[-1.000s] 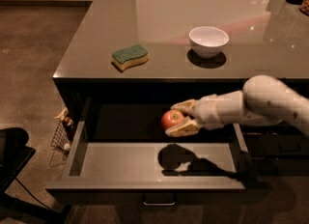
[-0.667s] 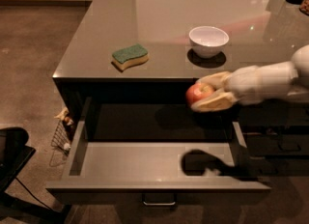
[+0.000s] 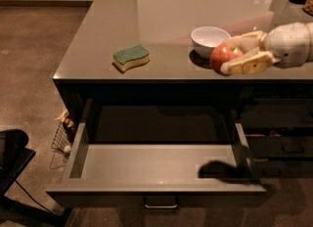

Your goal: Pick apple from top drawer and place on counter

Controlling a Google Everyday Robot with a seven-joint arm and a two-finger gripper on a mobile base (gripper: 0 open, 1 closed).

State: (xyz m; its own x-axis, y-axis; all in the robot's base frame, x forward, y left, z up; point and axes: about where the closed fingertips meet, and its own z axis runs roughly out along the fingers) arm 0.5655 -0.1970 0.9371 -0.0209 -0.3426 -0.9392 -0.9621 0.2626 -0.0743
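Nearest, the top drawer (image 3: 146, 165) stands pulled out, with only a dark shadow on its floor toward 4 o'clock. Above its right end, the gripper (image 3: 229, 54) reaches in from 3 o'clock, its 2 jaws clamped on the apple (image 3: 220, 57), 1 finger on the far side and 1 on the near side. The apple sits at the jaw tips, over the front strip of the counter (image 3: 161, 20); it does not touch the surface. A white bowl (image 3: 209, 37) stands just beside it at 11 o'clock, so lowering likely wants the bare glossy stretch toward 9 o'clock, short of the green sponge (image 3: 131, 57). Farther back the counter lies open and reflective.
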